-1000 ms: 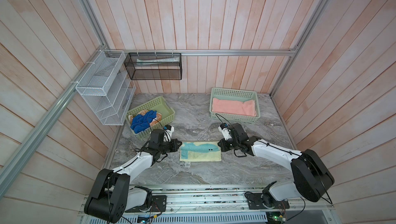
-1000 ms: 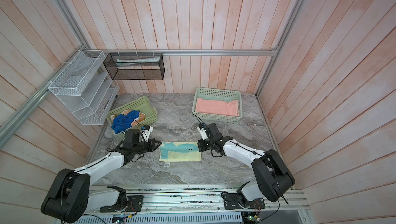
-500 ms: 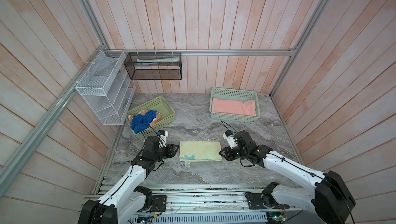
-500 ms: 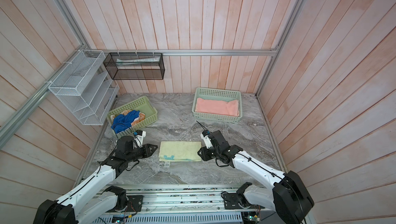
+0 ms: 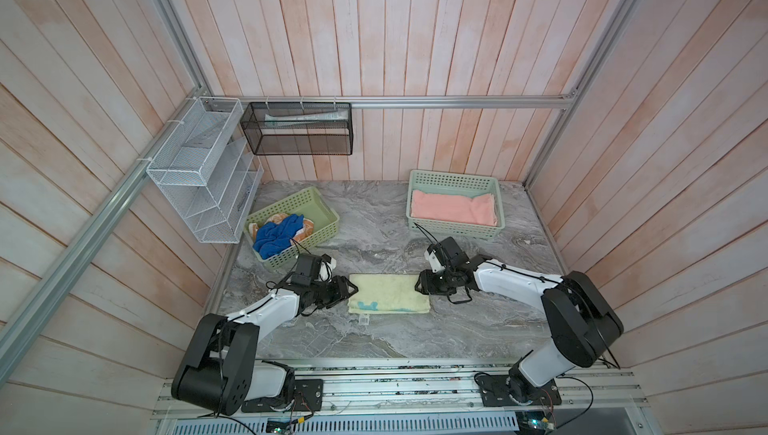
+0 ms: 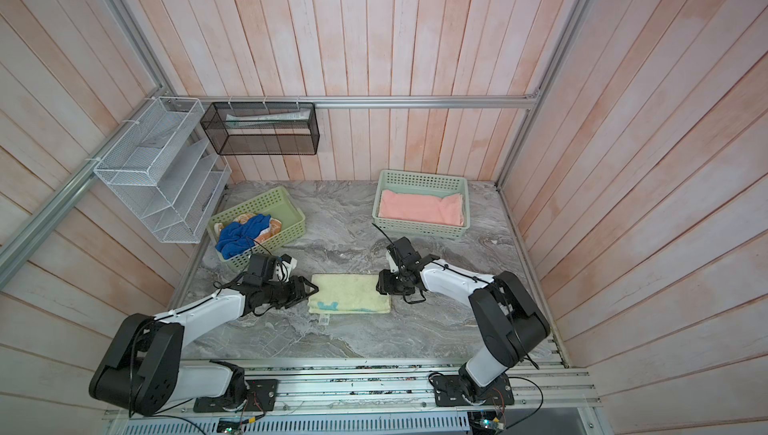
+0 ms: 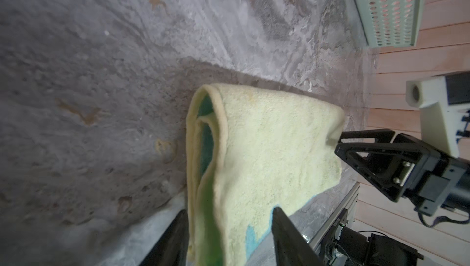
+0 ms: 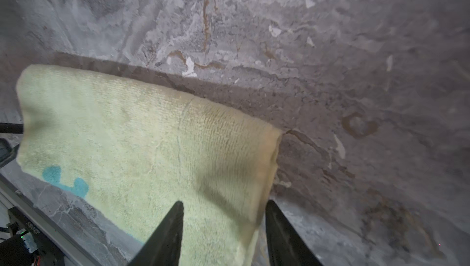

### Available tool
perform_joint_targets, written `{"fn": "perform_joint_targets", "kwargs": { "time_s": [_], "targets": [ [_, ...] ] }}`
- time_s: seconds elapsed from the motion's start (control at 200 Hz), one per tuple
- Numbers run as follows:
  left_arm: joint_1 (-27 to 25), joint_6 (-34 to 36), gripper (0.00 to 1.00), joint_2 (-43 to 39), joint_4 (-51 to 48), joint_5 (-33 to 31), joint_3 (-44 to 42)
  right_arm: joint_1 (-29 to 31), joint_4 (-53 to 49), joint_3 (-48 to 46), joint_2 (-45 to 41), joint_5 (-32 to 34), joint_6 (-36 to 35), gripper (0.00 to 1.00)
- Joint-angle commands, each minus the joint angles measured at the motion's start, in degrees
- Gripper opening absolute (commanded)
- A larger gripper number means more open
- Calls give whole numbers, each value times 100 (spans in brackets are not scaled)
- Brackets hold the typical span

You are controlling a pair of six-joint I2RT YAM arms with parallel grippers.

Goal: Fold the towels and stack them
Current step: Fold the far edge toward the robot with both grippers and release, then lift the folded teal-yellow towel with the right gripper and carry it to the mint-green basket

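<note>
Item 1, step in hand: the second towel, pale yellow towel (image 5: 388, 298), lies on the worktop (image 5: 374, 241) as a long doubled strip, fold line toward 12 o'clock, loose edges with a trace of teal toward 6 o'clock. I judge the first fold done and the crosswise fold not yet made. Item 2: left gripper (image 5: 352, 290) at the strip's 9 o'clock end, jaws spread, cloth lying loose between them, not pinched. Item 3: right gripper (image 5: 417, 285) at the 3 o'clock end, jaws likewise spread around the cloth. Next move, as I read it: close on both layers at 1 short end, carry it over to the other end, square the edges, then lift the packet. Item 4: pink towel (image 5: 453, 213), folded flat in the right basket (image 5: 453, 179) at 1 o'clock of the strip, the likely base of the stack. Item 5: blue towel (image 5: 274, 237) and orange towel (image 5: 309, 227), crumpled together in the left basket (image 5: 318, 198) at 10 o'clock, both unfolded. Item 6: white label (image 5: 364, 319) sticking out at the 6 o'clock edge. Obstructions: bare worktop between strip and right basket; only the basket wall and the right arm itself need clearing.
</note>
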Motion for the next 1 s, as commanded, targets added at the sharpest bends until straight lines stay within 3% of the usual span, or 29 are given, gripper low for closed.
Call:
{"fn": "perform_joint_targets", "kwargs": {
  "time_s": [0.0,0.165,0.3,0.57,0.72,0.835,0.935,0.995],
  "targets": [
    [13,-70,55,79,125,303,48,70,-251,297,222,-121,140,53],
    [14,1,55,93,51,225,48,89,-325,396,576,-242,123,51],
    [27,80,55,148,-163,-37,157,160,-577,671,840,-99,91,44],
    [63,215,55,-75,-522,-583,367,348,-1407,926,776,823,272,54],
    [61,273,55,-89,-584,-580,493,465,-1315,827,952,683,430,56],
    [80,345,55,-99,-646,-566,573,550,-1145,969,1229,376,416,46],
    [157,463,55,-177,-806,-600,639,616,-1231,1391,1407,350,266,15],
    [269,506,55,-307,-862,-626,631,626,-1381,1763,1511,442,96,3]
  ]
}}
